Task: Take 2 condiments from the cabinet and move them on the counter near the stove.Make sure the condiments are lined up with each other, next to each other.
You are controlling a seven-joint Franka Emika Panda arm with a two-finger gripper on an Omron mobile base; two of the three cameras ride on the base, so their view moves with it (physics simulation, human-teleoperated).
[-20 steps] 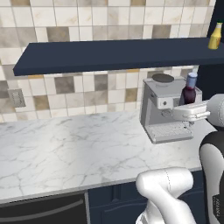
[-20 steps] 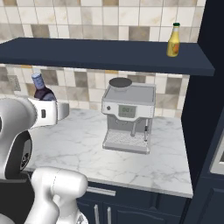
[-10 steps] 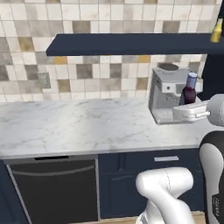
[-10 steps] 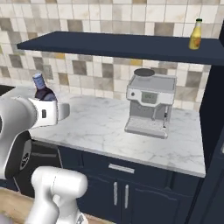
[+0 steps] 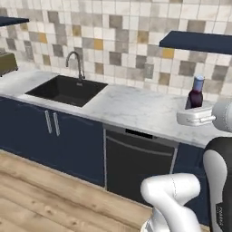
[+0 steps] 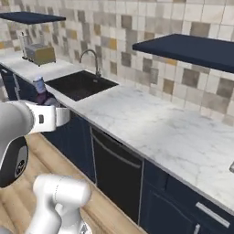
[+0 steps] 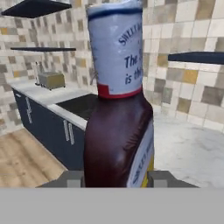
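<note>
A black sink point(image 5: 68, 89) sits at the left of the marble table point(image 5: 131, 106); to the right, the end effector point(image 5: 195, 116) is clamped on the maroon bottle point(image 5: 195, 94) — upright, held clear above the table.

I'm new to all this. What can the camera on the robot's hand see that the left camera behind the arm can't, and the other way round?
Hand view alone: the print on the maroon bottle's pale label, close up, and a toaster on the far counter.

Left base view alone: the white arm carrying the bottle above the marble counter, and the dishwasher front below it.

Both: the end effector shut on the bottle, the black sink, the tiled wall, a navy shelf.
</note>
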